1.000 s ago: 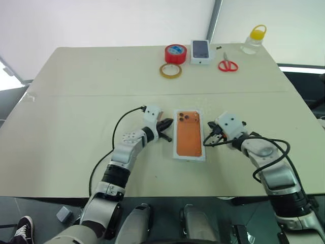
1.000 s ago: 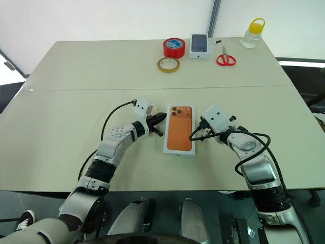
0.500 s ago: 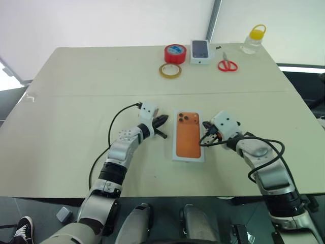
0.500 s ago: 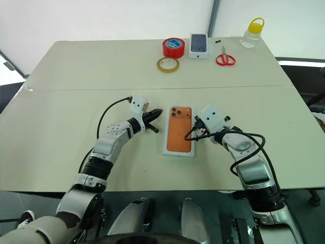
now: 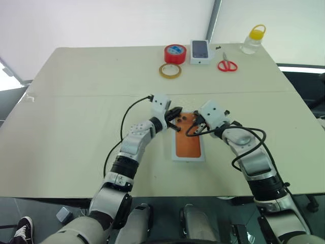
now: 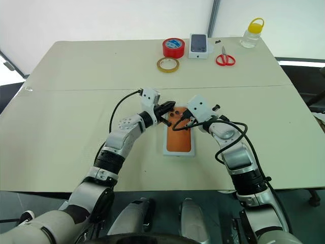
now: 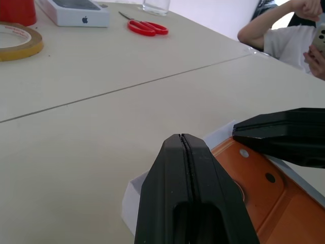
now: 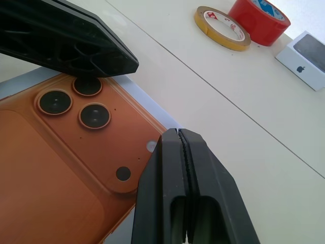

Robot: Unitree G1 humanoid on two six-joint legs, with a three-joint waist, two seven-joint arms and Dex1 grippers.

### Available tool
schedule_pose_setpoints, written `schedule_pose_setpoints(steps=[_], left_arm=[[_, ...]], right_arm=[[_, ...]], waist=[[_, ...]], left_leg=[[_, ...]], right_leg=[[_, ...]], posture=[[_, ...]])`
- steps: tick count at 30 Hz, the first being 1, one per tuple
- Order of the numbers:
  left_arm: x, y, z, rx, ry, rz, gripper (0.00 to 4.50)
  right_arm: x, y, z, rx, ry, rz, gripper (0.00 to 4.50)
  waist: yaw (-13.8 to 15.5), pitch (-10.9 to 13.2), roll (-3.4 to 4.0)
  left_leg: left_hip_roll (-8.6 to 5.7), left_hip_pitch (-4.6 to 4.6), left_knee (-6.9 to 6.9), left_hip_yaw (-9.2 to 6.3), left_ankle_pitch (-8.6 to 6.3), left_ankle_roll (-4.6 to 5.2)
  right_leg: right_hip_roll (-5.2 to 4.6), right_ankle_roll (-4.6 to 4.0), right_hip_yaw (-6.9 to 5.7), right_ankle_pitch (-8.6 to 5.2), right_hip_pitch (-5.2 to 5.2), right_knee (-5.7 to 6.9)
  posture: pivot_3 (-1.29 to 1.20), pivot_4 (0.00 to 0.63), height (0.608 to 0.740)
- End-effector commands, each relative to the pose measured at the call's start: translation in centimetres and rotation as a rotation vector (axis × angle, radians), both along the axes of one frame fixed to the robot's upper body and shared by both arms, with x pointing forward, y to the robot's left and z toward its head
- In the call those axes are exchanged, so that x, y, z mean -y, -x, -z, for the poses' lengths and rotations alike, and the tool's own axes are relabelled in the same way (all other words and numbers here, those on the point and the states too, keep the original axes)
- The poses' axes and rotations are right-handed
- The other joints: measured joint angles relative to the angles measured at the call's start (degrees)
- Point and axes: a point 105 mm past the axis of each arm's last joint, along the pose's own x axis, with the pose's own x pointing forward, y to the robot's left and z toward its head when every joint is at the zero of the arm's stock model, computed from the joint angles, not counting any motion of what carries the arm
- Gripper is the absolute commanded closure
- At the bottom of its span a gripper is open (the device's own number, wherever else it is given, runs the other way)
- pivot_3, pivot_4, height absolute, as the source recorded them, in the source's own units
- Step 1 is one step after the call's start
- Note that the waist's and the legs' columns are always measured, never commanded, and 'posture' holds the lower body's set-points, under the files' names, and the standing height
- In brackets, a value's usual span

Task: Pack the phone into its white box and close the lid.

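Beige table top (image 5: 76,101) fills most of what I see from the head camera, with a white wall behind it. I use the lid (image 5: 188,148) as my landmark. It lies flat near the front middle of the table, its printed orange phone picture facing up. I cannot see the real phone or the white box, so I cannot tell where they are; the lid seems to sit over something, since a white side wall shows under it in the left wrist view.

My left gripper (image 5: 175,113) is over the far left corner of the lid, fingers pressed tight together and holding nothing. My right gripper (image 5: 192,127) is over the far right part of the lid, also pinched closed and holding nothing. The two tips are near each other. I cannot tell if they touch the lid.

Far beyond the lid sit a red tape roll (image 5: 175,53), a yellow tape ring (image 5: 170,70), a small white box with a dark phone on it (image 5: 201,52), red scissors (image 5: 227,65) and a clear bottle with a yellow cap (image 5: 254,39).

The left wrist view shows a person (image 7: 284,35) sitting past the table edge, which the head views miss. The right wrist view shows the printed camera rings (image 8: 76,104) up close, with the left gripper's tip above them.
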Motion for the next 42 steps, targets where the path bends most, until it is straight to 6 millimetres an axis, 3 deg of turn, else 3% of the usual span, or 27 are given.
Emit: schedule_pose_setpoints(steps=[1, 5, 11, 14, 20, 23, 28, 37, 42], left_arm=[[-0.2, 0.0, 2.2, -0.032, -0.097, -0.013, 4.5], [-0.5, -0.2, 2.1, -0.04, -0.077, -0.024, 4.5], [-2.1, -0.3, -0.3, 0.0, 0.025, -0.072, 4.5], [-3.2, 0.9, -1.0, 0.012, 0.026, -0.045, 4.5], [-5.5, 4.1, 0.4, -0.052, -0.053, 0.037, 4.5], [-5.2, 5.6, 1.2, -0.101, -0.065, 0.107, 4.5], [-4.3, 7.0, 2.7, -0.162, -0.107, 0.172, 4.5], [-4.3, 7.3, 3.7, -0.196, -0.144, 0.197, 4.5], [-3.5, 6.6, 3.0, -0.171, -0.103, 0.172, 4.5]], right_arm=[[0.3, 0.6, 1.7, -0.061, 0.053, -0.004, 4.47], [0.4, 1.1, 2.9, -0.103, 0.083, -0.001, 4.47], [1.1, 1.2, 0.9, -0.069, -0.025, 0.021, 4.47], [1.4, 2.1, -0.1, -0.069, -0.083, -0.008, 4.47], [3.2, 3.8, -1.0, -0.093, -0.102, -0.025, 4.47], [4.2, 4.9, 0.3, -0.147, -0.039, -0.043, 4.47], [4.1, 7.2, 2.4, -0.247, 0.04, -0.136, 4.47], [3.3, 7.4, 1.8, -0.246, 0.023, -0.174, 4.47], [2.4, 7.6, 1.3, -0.251, -0.016, -0.208, 4.47]], waist=[[0.06, -0.1, -0.04], [0.01, -0.58, -0.18], [-0.15, -0.66, -0.2], [-0.24, -0.65, -0.19], [0.12, -0.62, -0.17], [0.23, -0.62, -0.16], [0.1, -0.58, -0.17], [0.28, -0.56, -0.17], [0.31, -0.56, -0.18]], left_leg=[[0.0, 0.05, 0.0, 0.0, 0.0, 0.0], [0.0, 0.19, -0.02, -0.01, -0.01, 0.02], [0.02, 0.26, -0.03, -0.02, -0.18, 0.3], [0.03, 0.17, -0.06, -0.02, -0.17, 0.28], [0.02, 0.09, -0.05, -0.03, -0.18, 0.3], [0.02, 0.08, -0.06, -0.03, -0.22, 0.37], [0.0, 0.07, -0.04, -0.03, -0.28, 0.46], [0.02, 0.08, -0.02, -0.02, -0.28, 0.46], [0.02, 0.07, -0.02, -0.03, -0.28, 0.46]], right_leg=[[0.0, 0.0, 0.0, 0.0, 0.06, -0.02], [0.0, 0.0, -0.01, 0.0, 0.23, -0.05], [0.01, 0.01, 0.01, -0.01, 0.29, -0.05], [0.01, 0.01, 0.05, -0.01, 0.17, -0.05], [-0.01, 0.0, 0.05, -0.01, 0.1, -0.07], [-0.02, 0.0, 0.04, -0.01, 0.11, -0.09], [-0.06, 0.03, 0.02, -0.03, 0.17, -0.17], [-0.06, 0.03, 0.03, -0.03, 0.17, -0.15], [-0.08, 0.03, 0.03, -0.03, 0.17, -0.16]], posture=[[0.0, 0.15, 0.74], [0.0, 0.15, 0.74], [0.0, 0.15, 0.74], [0.0, 0.15, 0.74], [0.0, 0.15, 0.74], [0.0, 0.15, 0.74], [0.0, 0.15, 0.74], [0.0, 0.15, 0.74], [0.0, 0.15, 0.74]])
